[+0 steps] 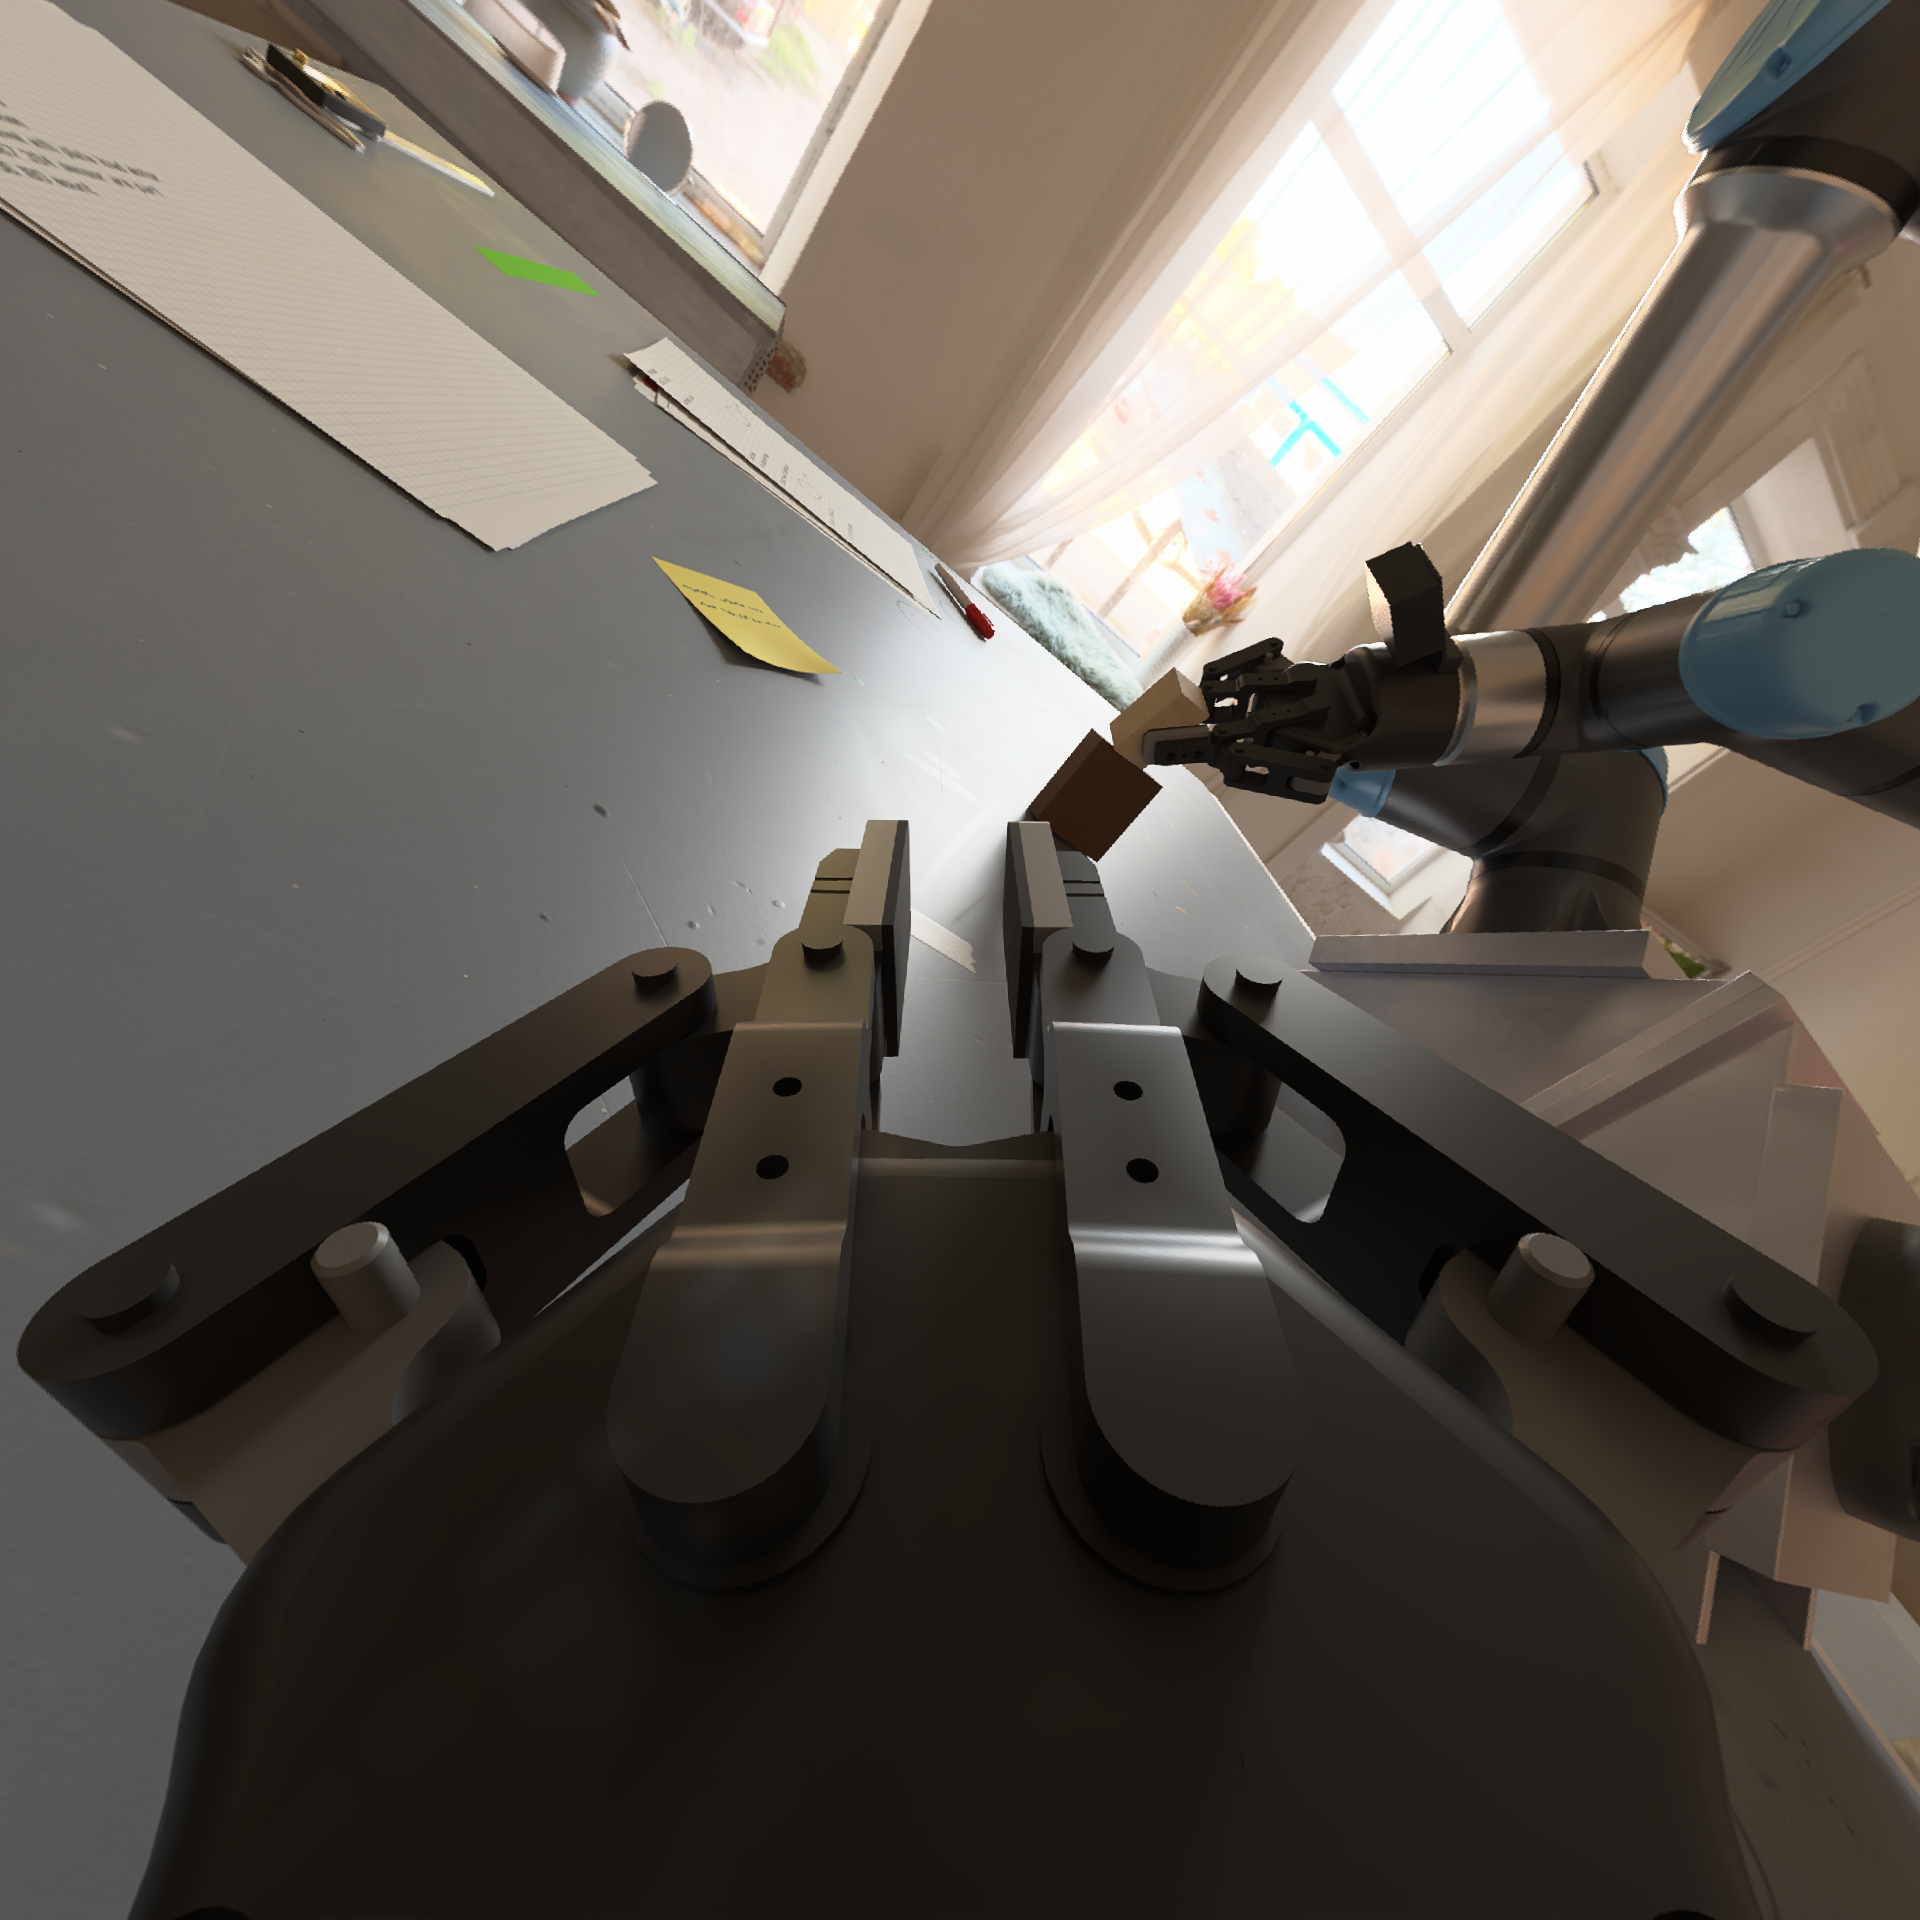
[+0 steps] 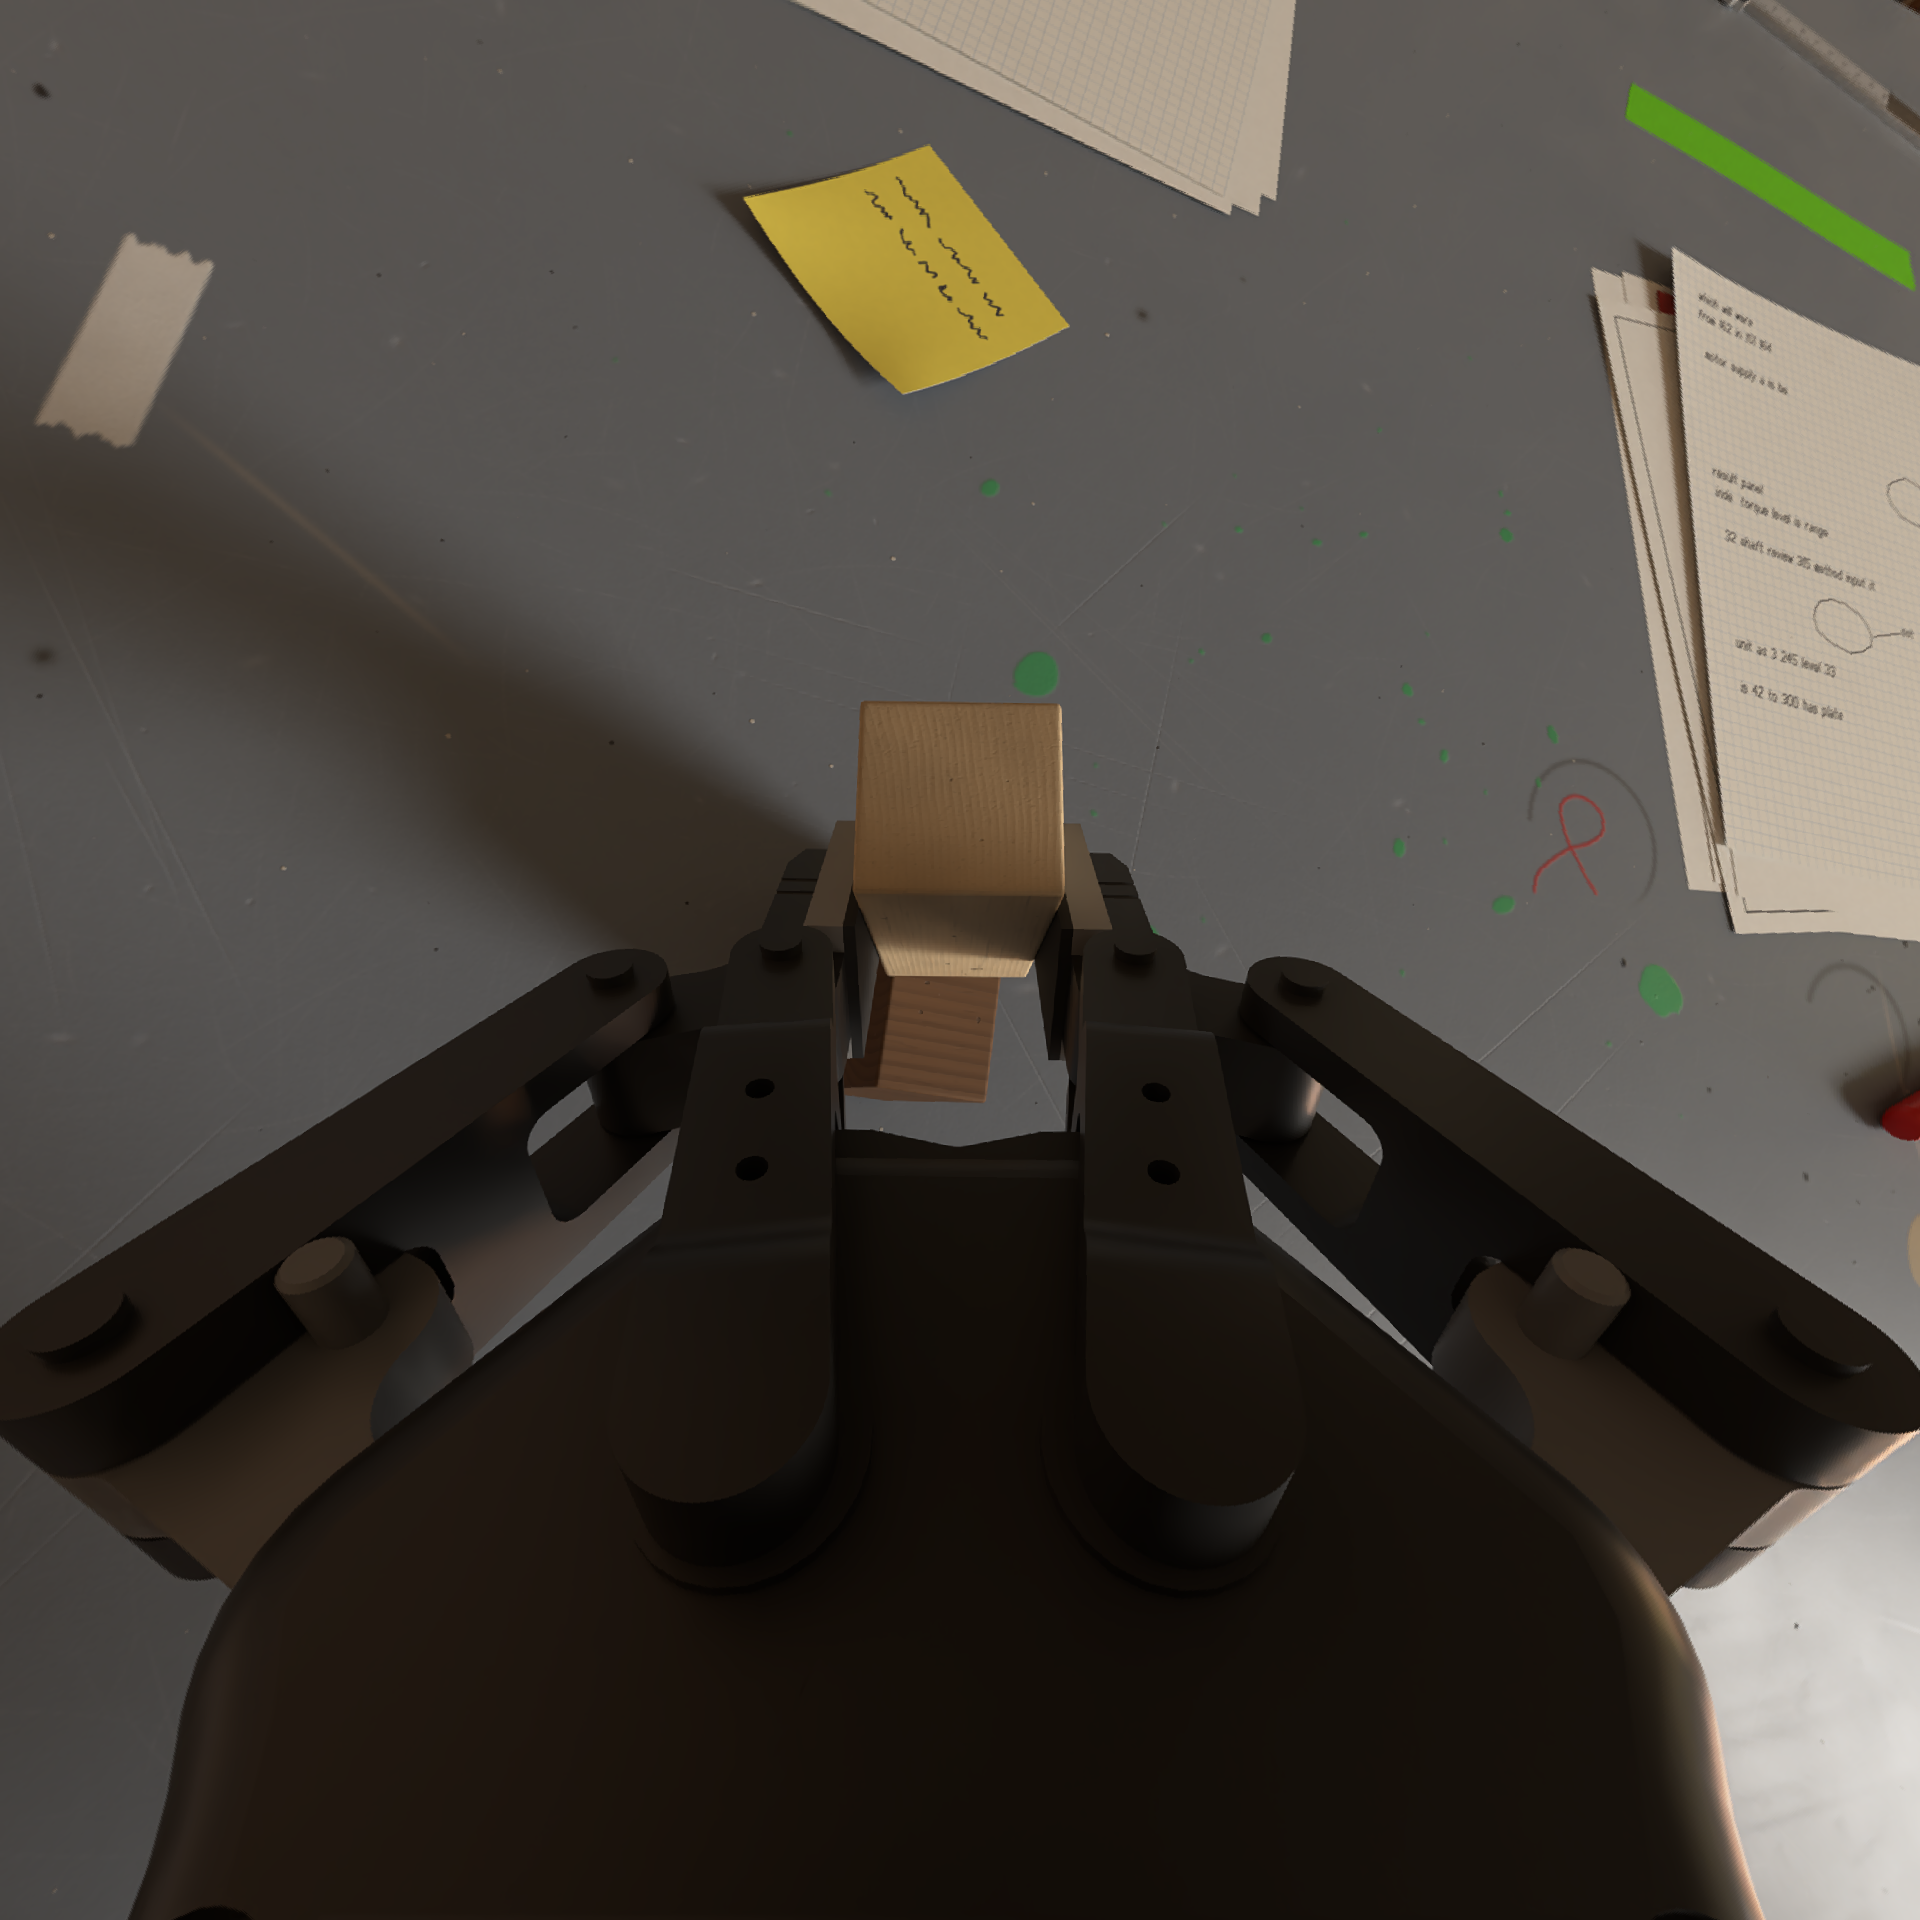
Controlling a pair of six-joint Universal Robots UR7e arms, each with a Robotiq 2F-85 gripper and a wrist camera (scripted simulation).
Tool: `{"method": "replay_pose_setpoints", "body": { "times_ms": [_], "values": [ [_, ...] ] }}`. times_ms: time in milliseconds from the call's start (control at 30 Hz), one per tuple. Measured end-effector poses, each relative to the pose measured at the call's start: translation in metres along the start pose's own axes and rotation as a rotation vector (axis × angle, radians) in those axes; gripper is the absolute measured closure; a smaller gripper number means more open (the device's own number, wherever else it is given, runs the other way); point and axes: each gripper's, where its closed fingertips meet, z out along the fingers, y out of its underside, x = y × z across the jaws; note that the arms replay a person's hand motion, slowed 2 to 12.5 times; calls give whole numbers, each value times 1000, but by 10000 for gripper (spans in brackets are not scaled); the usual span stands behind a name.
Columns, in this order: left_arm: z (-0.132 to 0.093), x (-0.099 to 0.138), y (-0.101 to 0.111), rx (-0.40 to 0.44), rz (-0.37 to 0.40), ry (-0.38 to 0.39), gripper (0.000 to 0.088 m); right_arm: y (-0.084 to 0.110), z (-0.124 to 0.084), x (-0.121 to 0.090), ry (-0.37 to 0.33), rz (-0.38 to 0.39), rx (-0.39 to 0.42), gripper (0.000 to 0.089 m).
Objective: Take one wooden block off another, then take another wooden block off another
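Biggest risk here, I'd say, is the darker block (image 1: pixel 1093 802) getting dragged or knocked sideways if the right gripper (image 2: pixel 958 883) lifts at a slant, since the two blocks look to be touching or nearly so. The light wooden block (image 2: pixel 958 800) sits squeezed between that gripper's fingers (image 2: pixel 1081 883), sticking out past the tips, with the darker one right under it on the grey table (image 2: pixel 416 623). The left gripper (image 1: pixel 958 862) hangs well away from the stack with a narrow gap and nothing in it (basically just spectating).
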Motion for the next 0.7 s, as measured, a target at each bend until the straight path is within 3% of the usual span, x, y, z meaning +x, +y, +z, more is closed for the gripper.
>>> {"method": "replay_pose_setpoints", "body": {
  "times_ms": [700],
  "values": [
    [-1,1,-1,6,0,6,717,-3,2,4,14,56,28,629]
  ]
}}
